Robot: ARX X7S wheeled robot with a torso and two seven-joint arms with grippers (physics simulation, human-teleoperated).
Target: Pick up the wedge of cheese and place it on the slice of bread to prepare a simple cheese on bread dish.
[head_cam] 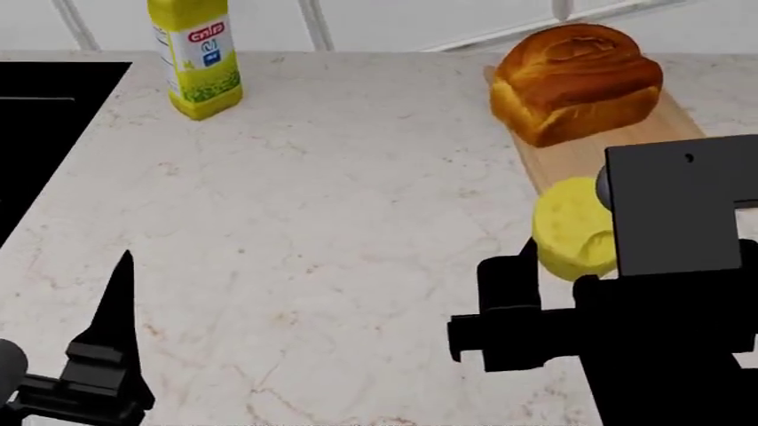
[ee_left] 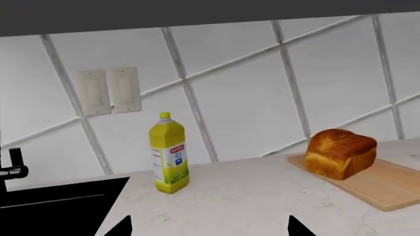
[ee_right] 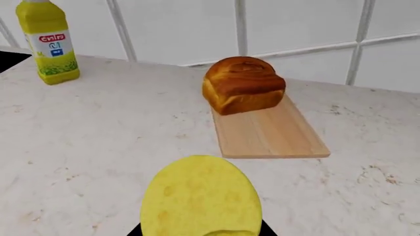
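The wedge of cheese [head_cam: 573,229] is a plain yellow rounded chunk with a notch. My right gripper [head_cam: 556,266] is shut on it and holds it above the counter, just short of the near end of the wooden board. It fills the near part of the right wrist view [ee_right: 200,196]. The slice of bread [head_cam: 576,82], a golden-brown loaf chunk, sits on the far end of the board; it also shows in the wrist views [ee_right: 243,85] [ee_left: 341,153]. My left gripper [head_cam: 113,306] is open and empty over the counter at the front left, its fingertips [ee_left: 122,227] wide apart.
A pale wooden board [head_cam: 598,151] lies under the bread at the back right. A yellow labelled bottle [head_cam: 194,55] stands at the back left by the black sink [head_cam: 35,133]. A white tiled wall [ee_right: 295,24] runs behind the marble counter [head_cam: 332,222].
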